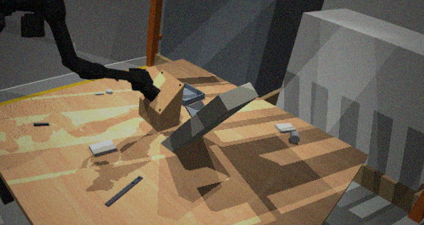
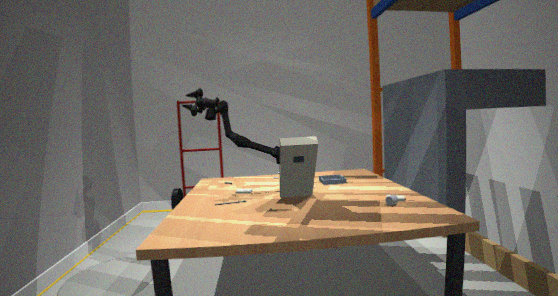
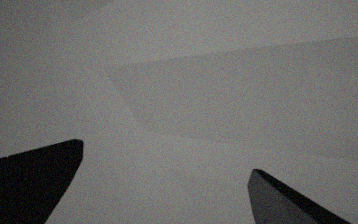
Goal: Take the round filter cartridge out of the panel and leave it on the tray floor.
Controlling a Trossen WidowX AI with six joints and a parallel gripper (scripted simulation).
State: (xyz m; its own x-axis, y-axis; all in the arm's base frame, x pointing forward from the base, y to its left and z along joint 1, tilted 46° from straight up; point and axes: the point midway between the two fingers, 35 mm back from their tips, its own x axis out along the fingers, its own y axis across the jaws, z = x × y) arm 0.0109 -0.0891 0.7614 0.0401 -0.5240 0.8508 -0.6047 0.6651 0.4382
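The round cartridge and its slotted face cannot be made out in any view. A grey box-shaped housing, which looks like the service panel, leans on the table; the side towards the arm's base is hidden. The blue-grey tray lies behind it, and no cartridge shows in it. My gripper is open and empty, high above and far from panel and tray, touching nothing. In the wrist view only a grey wall shows between the fingers.
The arm's base sits on a wooden block close to the housing. On the table lie a white block, a dark flat bar, a small black piece, and a grey cylinder beside another white block.
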